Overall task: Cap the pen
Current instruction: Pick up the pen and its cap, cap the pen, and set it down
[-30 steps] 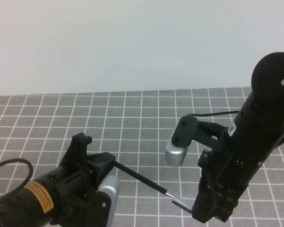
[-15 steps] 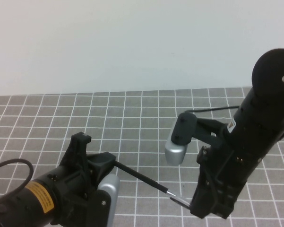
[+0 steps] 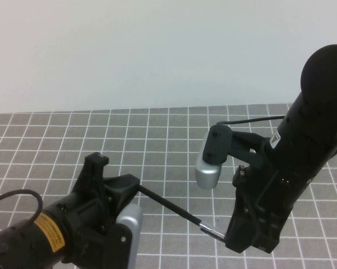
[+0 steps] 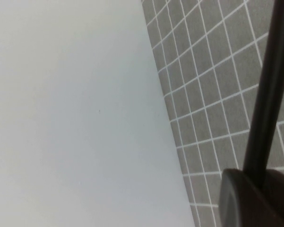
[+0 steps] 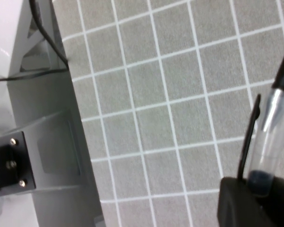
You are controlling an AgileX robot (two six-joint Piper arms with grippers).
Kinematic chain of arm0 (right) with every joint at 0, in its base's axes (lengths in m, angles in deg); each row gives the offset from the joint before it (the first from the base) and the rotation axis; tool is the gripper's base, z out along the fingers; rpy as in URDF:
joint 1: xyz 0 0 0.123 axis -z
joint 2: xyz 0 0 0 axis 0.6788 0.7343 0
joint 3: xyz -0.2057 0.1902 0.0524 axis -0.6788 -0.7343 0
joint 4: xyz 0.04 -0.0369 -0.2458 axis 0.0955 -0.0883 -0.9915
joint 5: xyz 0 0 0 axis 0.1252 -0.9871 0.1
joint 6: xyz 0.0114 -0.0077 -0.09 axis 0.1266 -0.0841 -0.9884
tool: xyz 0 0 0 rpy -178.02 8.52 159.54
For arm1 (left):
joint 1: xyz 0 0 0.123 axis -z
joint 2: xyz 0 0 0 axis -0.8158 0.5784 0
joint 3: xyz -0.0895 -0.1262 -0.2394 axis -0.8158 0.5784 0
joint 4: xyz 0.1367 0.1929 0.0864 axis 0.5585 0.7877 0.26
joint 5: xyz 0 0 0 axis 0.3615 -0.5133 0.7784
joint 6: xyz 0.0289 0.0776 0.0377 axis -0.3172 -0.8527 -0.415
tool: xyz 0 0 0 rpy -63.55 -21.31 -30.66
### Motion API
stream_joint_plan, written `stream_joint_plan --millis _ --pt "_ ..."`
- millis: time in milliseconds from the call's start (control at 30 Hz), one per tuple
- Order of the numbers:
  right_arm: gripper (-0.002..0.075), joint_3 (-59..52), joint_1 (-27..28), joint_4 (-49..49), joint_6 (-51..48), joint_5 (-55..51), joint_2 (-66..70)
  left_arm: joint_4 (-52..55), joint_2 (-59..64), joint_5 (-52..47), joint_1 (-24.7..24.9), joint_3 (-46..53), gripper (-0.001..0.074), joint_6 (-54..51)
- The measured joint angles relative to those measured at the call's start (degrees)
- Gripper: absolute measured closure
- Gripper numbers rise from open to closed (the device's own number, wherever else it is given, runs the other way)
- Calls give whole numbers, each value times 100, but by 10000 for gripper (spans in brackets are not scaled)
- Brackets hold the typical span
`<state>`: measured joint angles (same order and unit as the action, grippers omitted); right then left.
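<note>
A yellow label (image 3: 49, 235) sits on the black left arm, its small print unreadable. A small white sticker (image 3: 277, 141) on the black right arm is likewise illegible. The left claw (image 3: 116, 180), low at the near left, is closed on the back end of a slim black pen (image 3: 168, 204), a smooth round rod held in the air and slanting toward the right arm. The right claw (image 3: 232, 245), low at the near right, grips a clear plastic cap (image 5: 267, 137), a glossy tube with a thin black clip along one side. The pen's silvery tip (image 3: 205, 227) meets the cap's open mouth (how far it enters cannot be told). Beneath lies a matte grey surface (image 3: 157, 134) ruled with white grid lines. A rounded silver housing (image 3: 206, 175) juts from the right wrist.
</note>
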<state>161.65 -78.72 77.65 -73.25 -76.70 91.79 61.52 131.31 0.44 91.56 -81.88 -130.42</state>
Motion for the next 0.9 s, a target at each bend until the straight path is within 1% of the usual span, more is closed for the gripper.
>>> stream_joint_plan --millis 233,500,900 --pt "729 4 0 0 22 21 0 -83 114 -11 391 0 694 22" --pt "729 13 0 -44 46 38 0 -53 313 68 465 -4 694 -197" --pt "729 13 10 -81 59 159 0 -67 333 150 465 -13 694 -207"
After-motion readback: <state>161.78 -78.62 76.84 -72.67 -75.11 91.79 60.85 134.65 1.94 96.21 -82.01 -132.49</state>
